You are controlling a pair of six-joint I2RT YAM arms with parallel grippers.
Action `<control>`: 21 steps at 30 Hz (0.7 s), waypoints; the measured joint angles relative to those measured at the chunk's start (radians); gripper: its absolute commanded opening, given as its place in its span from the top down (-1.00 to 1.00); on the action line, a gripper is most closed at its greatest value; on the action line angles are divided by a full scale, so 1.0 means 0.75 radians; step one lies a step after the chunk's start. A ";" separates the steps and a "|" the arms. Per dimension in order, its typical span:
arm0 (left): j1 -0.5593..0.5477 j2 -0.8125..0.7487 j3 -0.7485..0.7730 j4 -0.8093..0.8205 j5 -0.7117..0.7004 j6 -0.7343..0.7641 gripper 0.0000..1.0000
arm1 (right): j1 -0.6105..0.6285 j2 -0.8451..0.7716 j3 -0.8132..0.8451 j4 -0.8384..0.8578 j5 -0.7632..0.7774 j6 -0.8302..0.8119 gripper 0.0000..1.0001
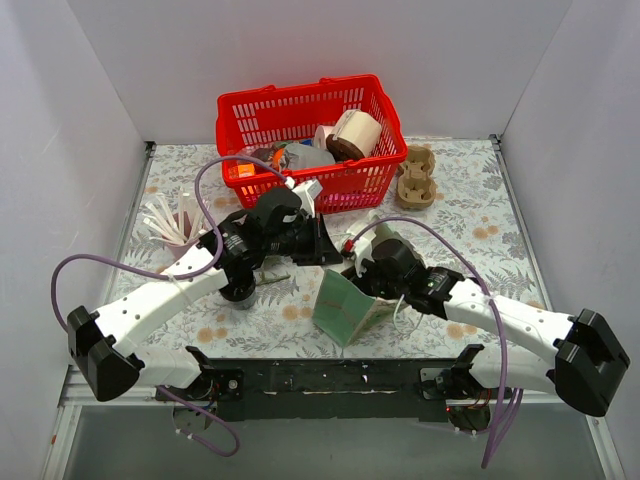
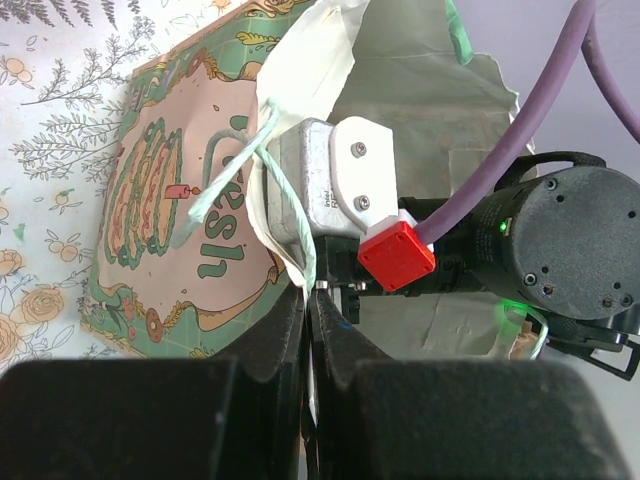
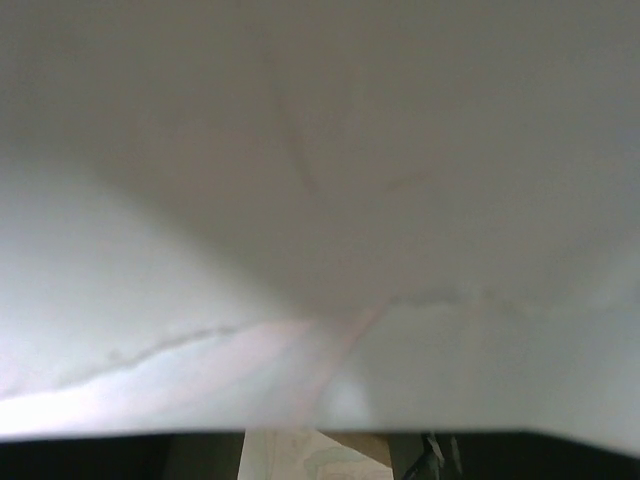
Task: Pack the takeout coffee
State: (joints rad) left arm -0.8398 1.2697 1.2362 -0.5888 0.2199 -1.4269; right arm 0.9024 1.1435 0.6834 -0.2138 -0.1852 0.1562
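Observation:
A green printed paper bag (image 1: 345, 305) stands open at the front middle of the table. My left gripper (image 1: 325, 248) is shut on the bag's white upper edge; in the left wrist view its jaws (image 2: 308, 290) pinch the paper beside the bag's printed face (image 2: 170, 200). My right gripper (image 1: 358, 268) reaches into the bag's mouth. The right wrist view is filled by the bag's white inner wall (image 3: 320, 200). The finger bases stand apart at the bottom and the tips are hidden. A paper coffee cup (image 1: 355, 133) lies in the red basket (image 1: 250, 105).
The basket at the back also holds lids and other cups (image 1: 300, 158). A brown cardboard cup carrier (image 1: 417, 178) lies to the right of the basket. A fan of white sticks (image 1: 165, 220) stands at the left. Purple cables loop over both arms.

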 measured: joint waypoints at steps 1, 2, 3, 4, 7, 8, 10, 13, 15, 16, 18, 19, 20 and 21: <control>0.000 0.001 0.002 -0.004 0.000 0.002 1.00 | 0.000 -0.004 0.000 0.001 -0.003 0.003 -0.12; 0.000 0.001 0.004 -0.004 0.000 0.002 1.00 | 0.000 -0.009 -0.001 -0.001 -0.006 0.005 -0.13; 0.000 0.001 0.004 -0.001 0.001 0.002 1.00 | 0.000 -0.017 0.000 -0.004 -0.006 0.008 -0.13; 0.000 0.001 0.004 0.006 0.003 0.002 1.00 | 0.000 -0.026 0.004 -0.017 -0.003 0.012 -0.15; 0.001 -0.004 -0.016 0.075 0.008 0.002 1.00 | 0.001 -0.041 0.057 -0.079 0.066 0.043 -0.21; 0.002 -0.013 -0.039 0.117 0.008 0.002 1.00 | 0.002 -0.041 0.090 -0.107 0.108 0.055 -0.24; 0.010 -0.025 -0.081 0.185 0.008 0.003 1.00 | 0.011 -0.042 0.154 -0.133 0.203 0.076 -0.26; 0.010 -0.035 -0.143 0.254 0.009 0.027 1.00 | 0.016 -0.048 0.268 -0.128 0.375 0.114 -0.29; 0.019 -0.035 -0.157 0.282 -0.005 0.043 1.00 | 0.017 -0.071 0.312 -0.131 0.446 0.127 -0.26; 0.027 -0.035 -0.158 0.292 -0.010 0.049 1.00 | 0.017 -0.080 0.327 -0.132 0.470 0.134 -0.24; 0.029 -0.038 -0.158 0.314 -0.024 0.064 1.00 | 0.017 -0.086 0.362 -0.152 0.506 0.139 -0.13; 0.029 -0.043 -0.158 0.320 -0.032 0.069 1.00 | 0.017 -0.086 0.378 -0.171 0.517 0.141 -0.11; 0.029 -0.049 -0.160 0.326 -0.035 0.075 1.00 | 0.017 -0.086 0.390 -0.185 0.527 0.142 -0.03; 0.028 -0.055 -0.164 0.330 -0.036 0.080 1.00 | 0.016 -0.087 0.396 -0.193 0.530 0.143 0.03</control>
State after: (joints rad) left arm -0.8188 1.2282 1.1133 -0.3416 0.1932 -1.3670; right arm 0.9146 1.0782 0.9806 -0.3584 0.2123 0.2634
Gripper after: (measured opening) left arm 0.025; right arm 0.568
